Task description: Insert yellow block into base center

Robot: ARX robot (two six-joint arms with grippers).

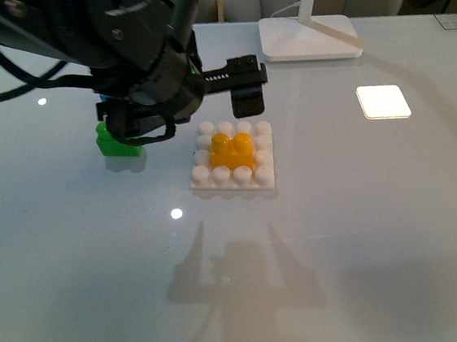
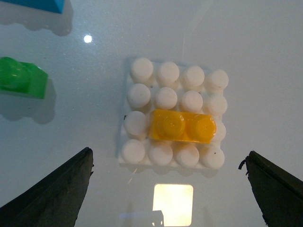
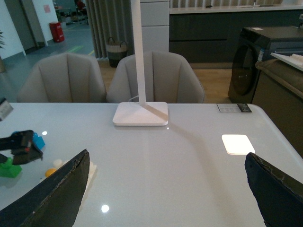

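Observation:
The yellow block [image 1: 232,151] [image 2: 183,126] sits pressed among the studs of the white base [image 1: 213,181] [image 2: 134,150], in the middle rows. My left gripper [image 1: 183,110] [image 2: 168,153] hovers over the base, open, with its dark fingers [image 2: 61,189] wide on either side and touching nothing. In the right wrist view my right gripper [image 3: 166,156] is open over bare table, off to the side; only a sliver of the base [image 3: 91,171] and of the yellow block [image 3: 50,171] shows there.
A green brick [image 1: 116,142] [image 2: 22,78] lies beside the base, under the left arm. A blue brick [image 2: 40,4] lies just beyond it. The white lamp foot [image 1: 308,37] [image 3: 140,113] stands at the back. A bright light patch [image 1: 383,102] shines on the glossy table.

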